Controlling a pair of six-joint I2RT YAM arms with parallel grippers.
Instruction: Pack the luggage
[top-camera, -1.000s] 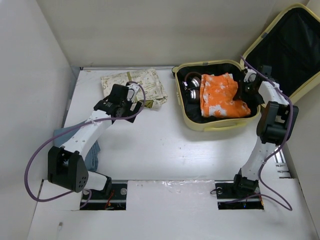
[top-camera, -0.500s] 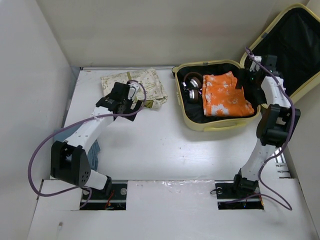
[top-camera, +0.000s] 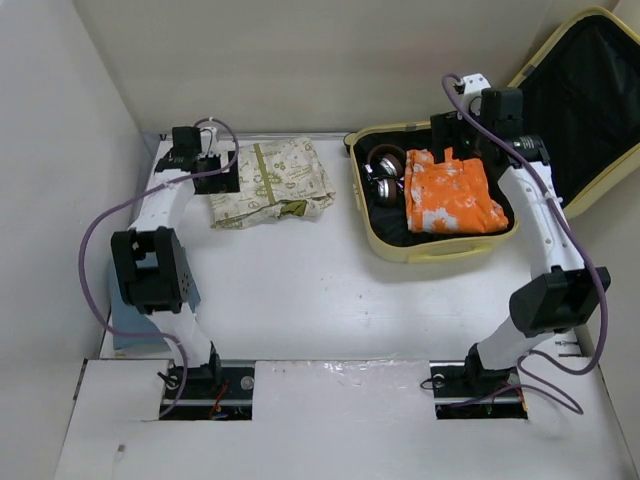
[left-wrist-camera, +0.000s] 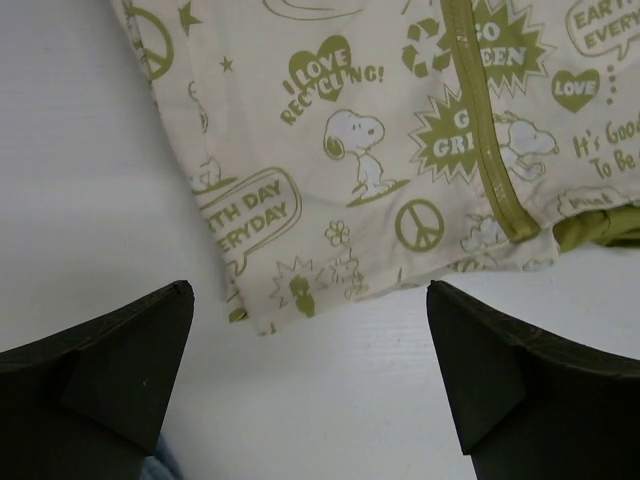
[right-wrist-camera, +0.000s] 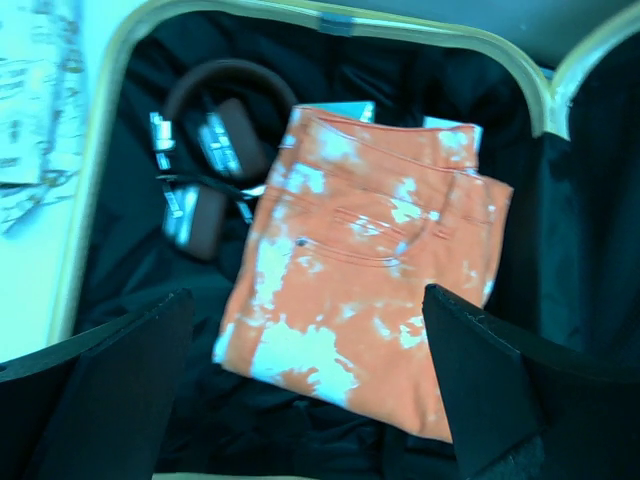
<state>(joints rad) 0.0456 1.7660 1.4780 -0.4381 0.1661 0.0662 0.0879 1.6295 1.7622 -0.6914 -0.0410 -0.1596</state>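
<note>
The pale yellow hard-shell suitcase (top-camera: 440, 250) lies open at the table's far right, its black-lined lid raised and cut off by the frame's edge; a cream cloth printed with green cartoons (top-camera: 270, 180) lies spread at the far left, one corner folded under; a folded orange-and-white mottled garment (right-wrist-camera: 370, 250) fills the case's right half, beside blurred brown headphones (right-wrist-camera: 205, 140); a blue cloth (top-camera: 125, 330) is mostly hidden behind the left arm; the left gripper (left-wrist-camera: 305, 295) hangs spread wide over the cloth's edge, holding nothing; the right gripper (right-wrist-camera: 306, 293) gapes empty above the garment.
</note>
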